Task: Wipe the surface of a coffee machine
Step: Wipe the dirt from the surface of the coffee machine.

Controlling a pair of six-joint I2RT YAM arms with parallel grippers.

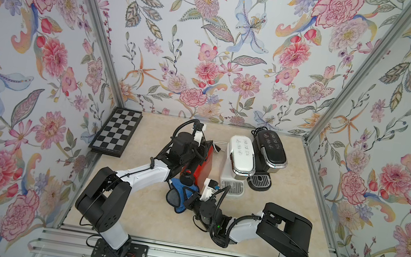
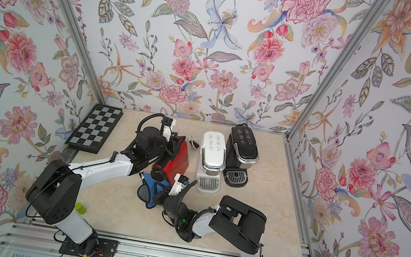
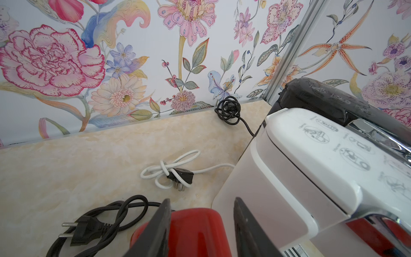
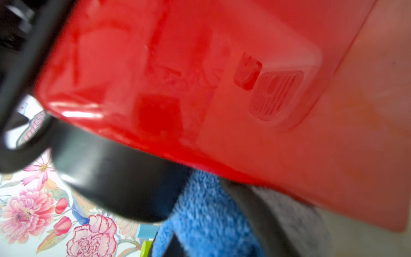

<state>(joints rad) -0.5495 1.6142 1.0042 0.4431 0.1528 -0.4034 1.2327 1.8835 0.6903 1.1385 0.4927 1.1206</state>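
Nearest, the right gripper point(image 1: 188, 201) is clamped on a blue cloth point(image 1: 183, 188) that presses against the near end of the red coffee machine point(image 1: 204, 166) at mid-table. At the cloth's 12 o'clock, the left gripper point(image 3: 202, 211) pinches the machine's rounded top between its jaws. A white coffee machine point(image 1: 240, 157) stands at the red one's 3 o'clock, with a black coffee machine point(image 1: 270, 150) just beyond it. A chessboard point(image 1: 117, 132) lies at 10 o'clock.

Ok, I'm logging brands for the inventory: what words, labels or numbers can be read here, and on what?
No readable text anywhere.
white coffee machine lid: round pictograms with tiny captions, too small to read.
black coffee machine lid: pale pictograms, too small to read.
red coffee machine body: embossed ribbed badge, blurred, no legible words.
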